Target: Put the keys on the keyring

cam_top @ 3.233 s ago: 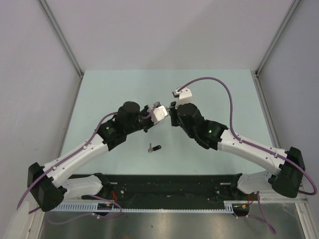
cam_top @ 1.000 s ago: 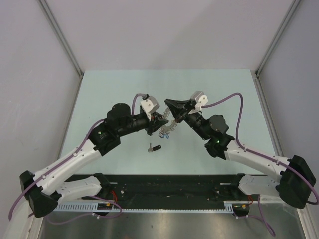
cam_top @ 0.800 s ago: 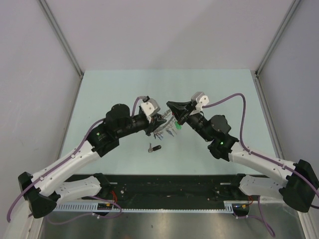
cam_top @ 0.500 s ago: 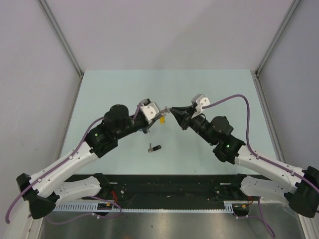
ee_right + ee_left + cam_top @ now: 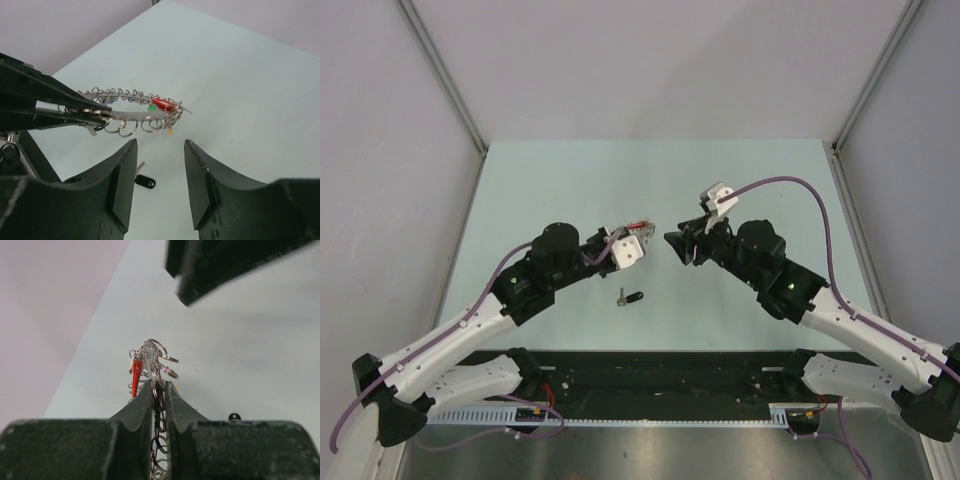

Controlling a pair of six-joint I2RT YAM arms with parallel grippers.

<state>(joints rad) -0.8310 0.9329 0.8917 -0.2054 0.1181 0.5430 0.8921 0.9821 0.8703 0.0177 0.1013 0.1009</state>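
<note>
The left jaws are clenched on the keyring (image 5: 152,365), pinching its wire between their two dark fingers (image 5: 134,412) so that the ring sticks out ahead of them, raised off the pale green surface (image 5: 540,180). In the left wrist view the ring is seen edge-on, a narrow stack of silver loops with a red-headed key (image 5: 136,377) hanging on its left side. In the right wrist view the same ring (image 5: 132,107) lies nearly flat and reaches in from the left, where the left arm's fingers (image 5: 50,102) hold one end. Small silver loops hang all along its wire, and the red-headed key (image 5: 164,103) sits beside a green-headed key (image 5: 152,107) near the far end. The right jaws are released, their fingers (image 5: 122,170) spread wide with nothing between them. The ring's free end is just ahead of their tips and does not touch them. From above, the two arms face each other over the middle of the surface, the ring (image 5: 638,226) at the left arm's tip and the right arm's tip close beside it on the right. A black-headed key (image 5: 632,297) lies loose on the surface nearer the arm bases, apart from the ring. It also shows below the ring in the right wrist view (image 5: 145,181).
</note>
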